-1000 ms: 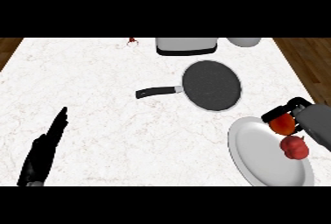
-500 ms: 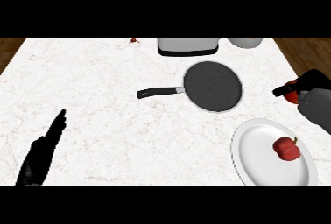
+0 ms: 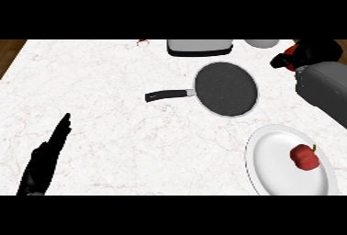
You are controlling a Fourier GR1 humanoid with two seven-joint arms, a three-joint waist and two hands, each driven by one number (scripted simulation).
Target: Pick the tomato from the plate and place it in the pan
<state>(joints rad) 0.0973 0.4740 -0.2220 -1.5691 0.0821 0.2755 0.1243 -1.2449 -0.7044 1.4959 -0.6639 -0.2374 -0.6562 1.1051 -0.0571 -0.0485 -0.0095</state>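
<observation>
Right hand (image 3: 308, 51) is curling around the red tomato (image 3: 291, 50), hovering just right of the pan (image 3: 226, 89).

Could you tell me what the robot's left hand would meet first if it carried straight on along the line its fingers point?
Probably nothing soon: the left hand points up and slightly right over bare counter. Extended, that line passes left of the pan handle, possibly reaching the small red thing at the counter's far edge.

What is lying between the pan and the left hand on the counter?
In the head view only bare white counter lies between the pan and the left hand. The pan's black handle points toward that side.
</observation>
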